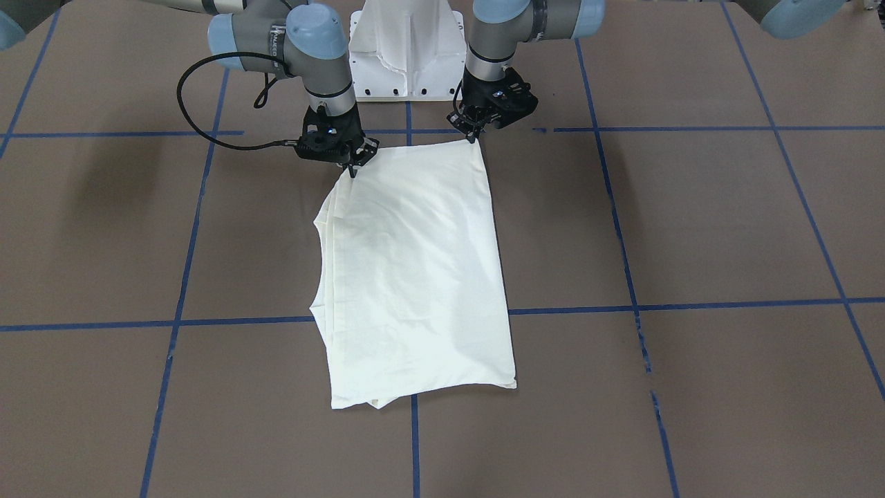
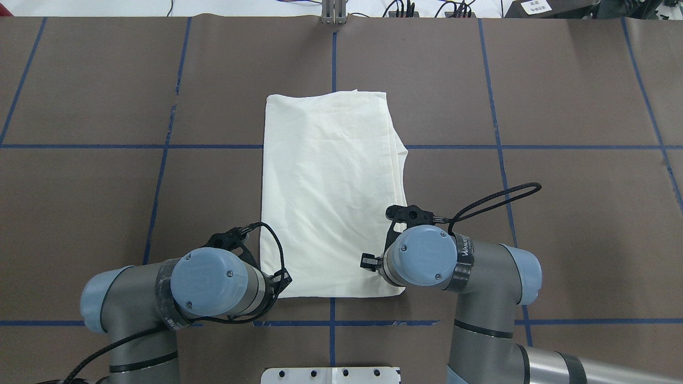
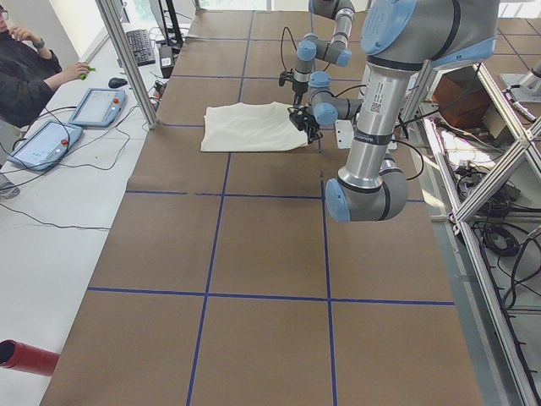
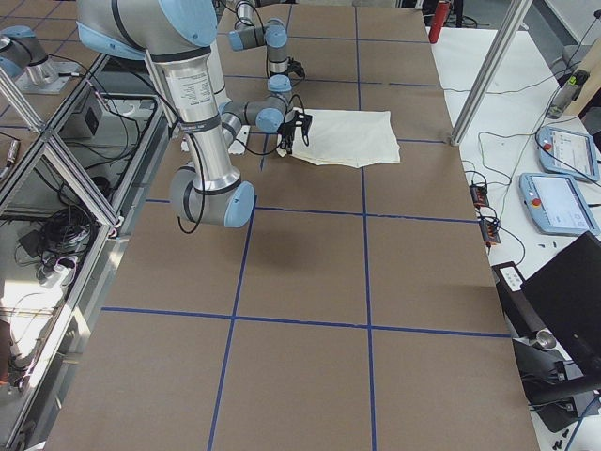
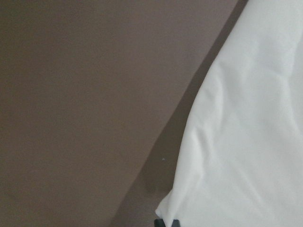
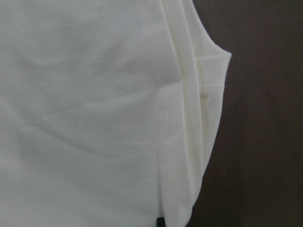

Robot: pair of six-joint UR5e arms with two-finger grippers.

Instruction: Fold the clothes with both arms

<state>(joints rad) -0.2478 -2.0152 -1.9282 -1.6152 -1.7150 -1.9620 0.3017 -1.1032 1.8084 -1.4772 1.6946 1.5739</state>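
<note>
While it lies flat mid-surface, the T-shirt (image 1: 415, 277) shows a plain cream rectangle, layered edges on the robot's right. Left gripper (image 1: 476, 135): jaws pinch one robot-side corner. Right gripper (image 1: 352, 168): jaws closing on the other. Brown surface (image 1: 691, 221), blue tape grid (image 1: 691, 128).

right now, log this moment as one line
T-shirt: folded, plain side up, flat on table | left pincer: shut on robot-side corner | right pincer: closing on other robot-side corner | lift: not yet

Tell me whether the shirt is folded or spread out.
Folded. The cream shirt lies as a rectangle, plain side up, no sleeves showing, layer edges stacked along the side near the right gripper.
</note>
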